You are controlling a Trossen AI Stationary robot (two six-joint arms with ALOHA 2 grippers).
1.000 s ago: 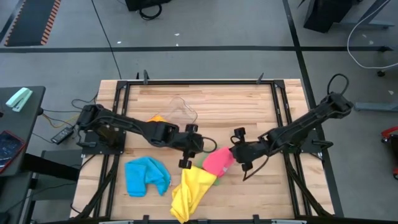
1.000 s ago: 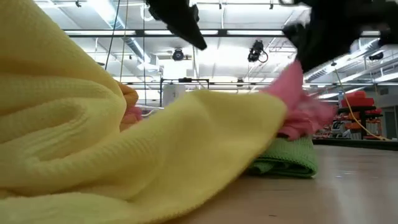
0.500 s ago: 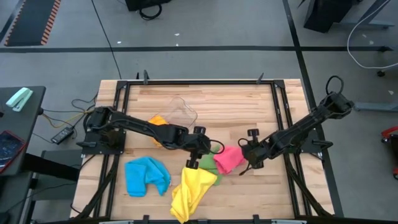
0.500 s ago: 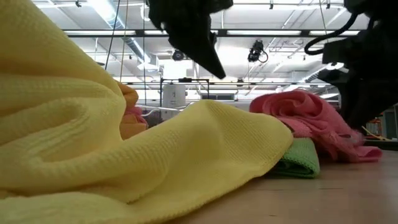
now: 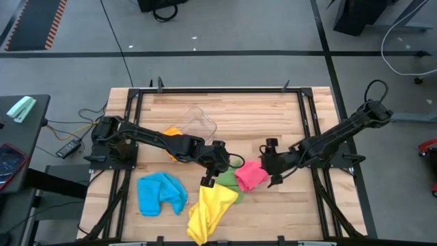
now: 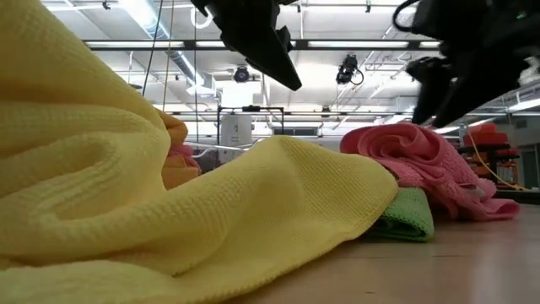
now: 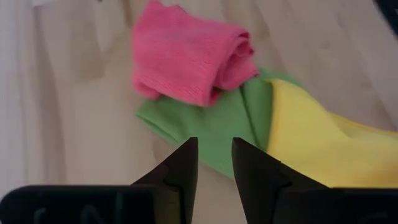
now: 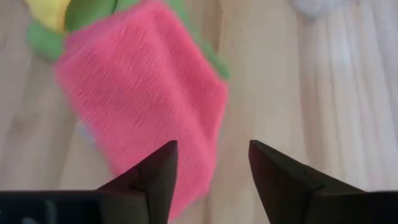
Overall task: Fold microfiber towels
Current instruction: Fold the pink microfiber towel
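- High view: wooden table (image 5: pixel 225 116) with a cluster of towels toward its front middle. Pink towel (image 5: pixel 250 175) bunched on top of the green towel (image 5: pixel 227 179), of which a broad part shows; yellow towel (image 5: pixel 210 209) draped over the green one's other side and running to the front edge; blue towel (image 5: pixel 161 193) lying apart to the left; orange towel (image 5: pixel 172 132) further back beside a clear plastic tub (image 5: pixel 199 121). Left gripper (image 5: pixel 207 179) poised over the yellow and green edge, right gripper (image 5: pixel 272 171) just beside the pink bundle.
- Low view: yellow cloth (image 6: pixel 169 219) filling the foreground, pink heap (image 6: pixel 422 160) resting on the green fold (image 6: pixel 405 215); dark arm parts hanging above both (nothing held).
- Left wrist view: fingers (image 7: pixel 180 171) parted by a narrow gap with no cloth between them, pointed at the green towel (image 7: pixel 211 121), pink roll (image 7: pixel 189 53) beyond, yellow (image 7: pixel 317 149) to one side.
- Right wrist view: fingers (image 8: pixel 155 174) spread wide and empty, the pink towel (image 8: pixel 143 93) lying free on the wood ahead of them, apart from both tips.
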